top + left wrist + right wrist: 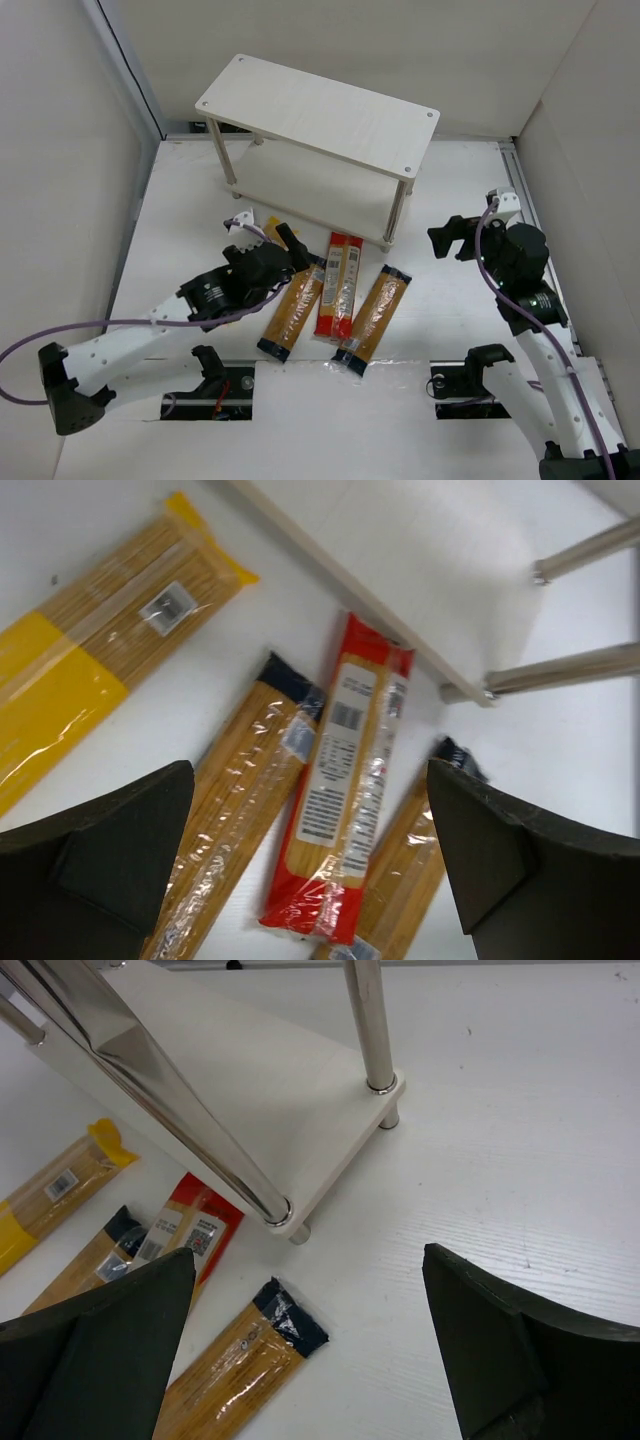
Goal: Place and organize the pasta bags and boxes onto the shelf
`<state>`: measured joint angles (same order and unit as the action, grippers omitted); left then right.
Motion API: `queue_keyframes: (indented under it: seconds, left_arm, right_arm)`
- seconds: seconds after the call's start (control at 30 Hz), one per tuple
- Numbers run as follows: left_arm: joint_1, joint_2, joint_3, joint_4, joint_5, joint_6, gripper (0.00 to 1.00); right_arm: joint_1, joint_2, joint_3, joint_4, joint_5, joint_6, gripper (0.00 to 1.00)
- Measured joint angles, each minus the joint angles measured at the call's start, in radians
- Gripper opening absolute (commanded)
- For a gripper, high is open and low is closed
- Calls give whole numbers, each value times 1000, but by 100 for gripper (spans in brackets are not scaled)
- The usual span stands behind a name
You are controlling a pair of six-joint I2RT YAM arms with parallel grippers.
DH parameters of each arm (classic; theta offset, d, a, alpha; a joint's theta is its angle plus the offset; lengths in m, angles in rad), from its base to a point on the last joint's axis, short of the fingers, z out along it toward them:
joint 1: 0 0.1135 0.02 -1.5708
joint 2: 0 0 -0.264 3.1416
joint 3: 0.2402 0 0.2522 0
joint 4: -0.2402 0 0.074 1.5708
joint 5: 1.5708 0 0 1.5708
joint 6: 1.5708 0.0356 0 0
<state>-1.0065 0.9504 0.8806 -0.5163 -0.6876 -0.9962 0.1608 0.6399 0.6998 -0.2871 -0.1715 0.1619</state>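
Note:
The shelf [320,108] stands at the back of the table, both boards bare. In front of it lie three long packs side by side: a clear bag of spaghetti [293,308], the red-and-orange pack [340,287] and a second clear bag [375,315]. A yellow bag [80,680] lies to their left, mostly hidden under my left arm in the top view. My left gripper [295,250] hovers open above the packs, with the red pack [345,790] between its fingers in the wrist view. My right gripper [452,240] hangs open and empty right of the shelf.
White walls close in the table on the left, back and right. The shelf's metal legs [370,1020] and lower board [250,1090] stand just beyond the packs. Bare tabletop [500,1160] lies under my right gripper.

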Motion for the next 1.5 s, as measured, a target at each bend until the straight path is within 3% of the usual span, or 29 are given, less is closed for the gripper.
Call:
queue_keyframes:
  seconds: [0.13,0.27,0.47,0.77,0.93,1.13,1.5]
  left_arm:
    - [0,-118,-62,107,63,87,100]
    - [0,-116,-102,177,116,150,100]
    - [0,76,-95,224,182,230,100]
    - [-57,391,-39,401,428,438,100]
    - [-63,581,61,426,450,469,100]
    - [-63,760,155,367,373,443,100]
    - [-65,728,100,302,325,320,100]
  right_arm:
    - [0,-16,0,2,3,0,100]
    - [0,-25,0,3,3,0,100]
    - [0,-8,0,3,3,0,100]
    - [3,16,0,0,13,0,100]
    - [6,14,0,0,34,0,100]
    - [10,14,0,-1,53,0,100]
    - [11,14,0,0,59,0,100]
